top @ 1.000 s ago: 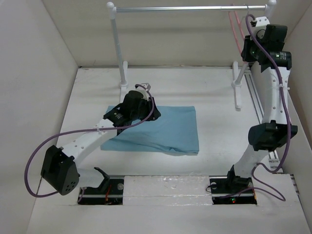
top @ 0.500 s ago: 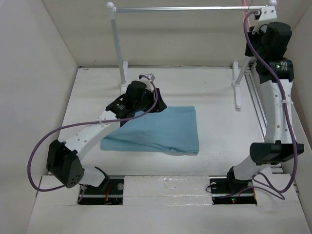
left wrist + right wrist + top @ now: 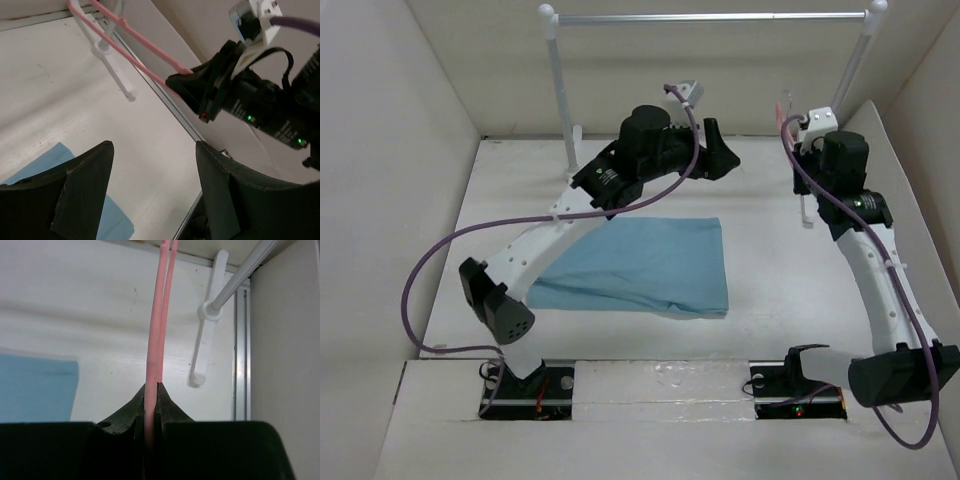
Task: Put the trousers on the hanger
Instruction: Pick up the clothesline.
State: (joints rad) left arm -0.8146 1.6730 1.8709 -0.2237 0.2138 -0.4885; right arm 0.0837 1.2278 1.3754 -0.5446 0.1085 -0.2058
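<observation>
The right jaws are clamped shut on the hanger (image 3: 159, 315), its thin pink bars running up toward 12 o'clock, held below the rail (image 3: 710, 17), probably so cloth can be threaded through. The left jaws gape wide and empty, facing the hanger, likely to steady it. The trousers (image 3: 650, 265) lie folded on the surface (image 3: 770, 260), at the hanger's 7 o'clock.

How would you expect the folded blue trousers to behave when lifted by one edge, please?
Probably floppy: the trousers lie flat and wrinkled, so they would likely sag and unfold rather than hold shape. The cloth looks thin, so probably light. Pinching only the top layer may leave the rest behind.
</observation>
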